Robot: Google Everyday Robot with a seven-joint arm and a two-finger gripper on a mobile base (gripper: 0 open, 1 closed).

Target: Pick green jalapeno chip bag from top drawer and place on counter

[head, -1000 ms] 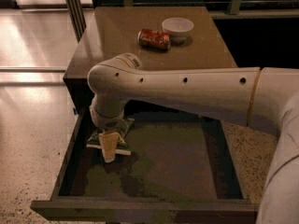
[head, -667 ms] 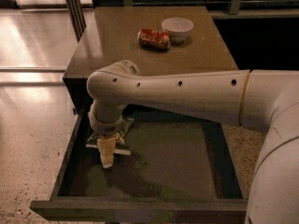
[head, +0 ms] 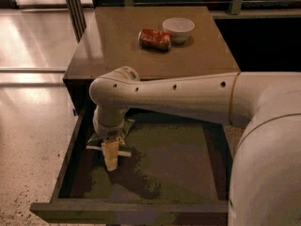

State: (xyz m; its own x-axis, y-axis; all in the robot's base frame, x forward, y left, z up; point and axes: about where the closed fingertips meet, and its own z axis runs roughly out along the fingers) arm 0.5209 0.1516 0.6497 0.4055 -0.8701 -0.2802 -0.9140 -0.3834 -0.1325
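The top drawer (head: pixel 178 166) is pulled open below the counter (head: pixel 117 41). The green jalapeno chip bag (head: pixel 127 126) lies in the drawer's back left corner, mostly hidden under my wrist; its light bottom edge (head: pixel 94 147) sticks out to the left. My gripper (head: pixel 110 157) points down inside the drawer, right at the bag's front edge and close to the drawer floor. My arm reaches in from the right across the drawer's back.
A red soda can (head: pixel 154 39) lies on its side on the counter, next to a white bowl (head: pixel 178 28). The drawer's front panel (head: pixel 131 212) is near me. Pale shiny floor (head: pixel 33 126) lies to the left.
My gripper has sunk a little lower over the bag in the drawer's back left corner. The bag, can and bowl have not moved.
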